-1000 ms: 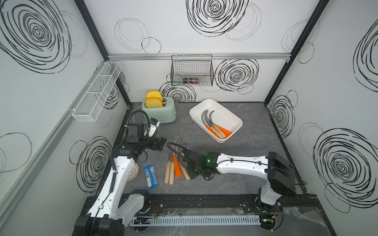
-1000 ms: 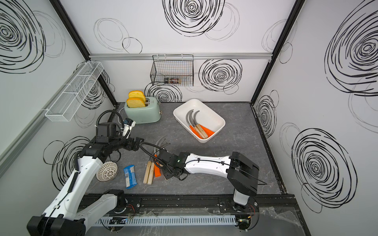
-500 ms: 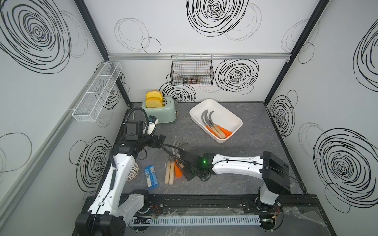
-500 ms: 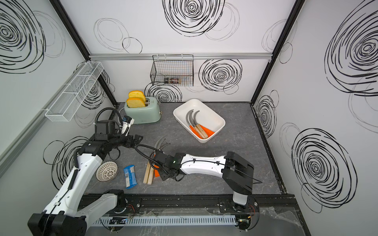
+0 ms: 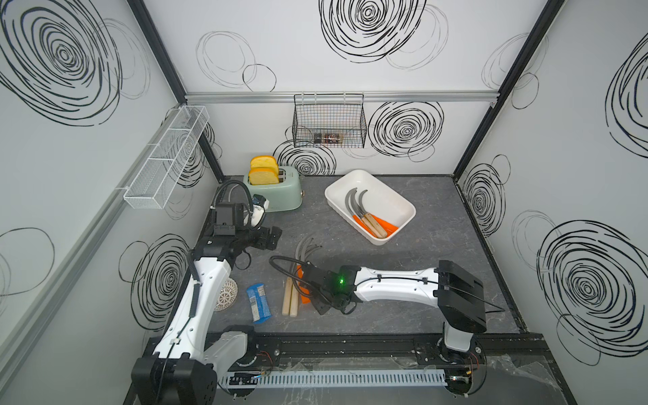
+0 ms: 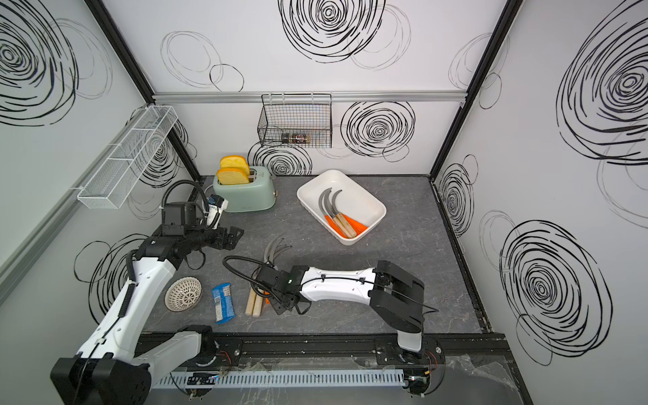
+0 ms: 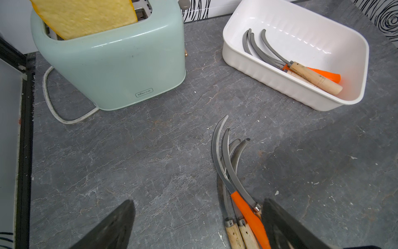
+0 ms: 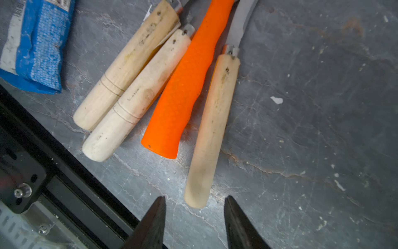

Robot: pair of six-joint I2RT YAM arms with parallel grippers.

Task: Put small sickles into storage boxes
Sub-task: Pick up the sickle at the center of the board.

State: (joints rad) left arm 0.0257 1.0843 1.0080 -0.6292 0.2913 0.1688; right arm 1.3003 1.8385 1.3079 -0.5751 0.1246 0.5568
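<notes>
A toaster stood in the worktop's back-left corner, a storage box holding sickles beside it, loose sickles front-left.

The right arm hides some handles of the sickles at 8 o'clock from the tub, and the content of the basket is too small to tell.

Storage box: white rectangular tub with rounded corners and ribbed sides. It stands upright and diagonal on the table, towards the back. Contents: several sickles, grey curved blades together, wooden and orange handles at the nearer end.

Loose sickles: bundle lying flat on the table, nearer the front. Three pale wooden handles and one orange handle lie side by side, blades fanned towards the box.
</notes>
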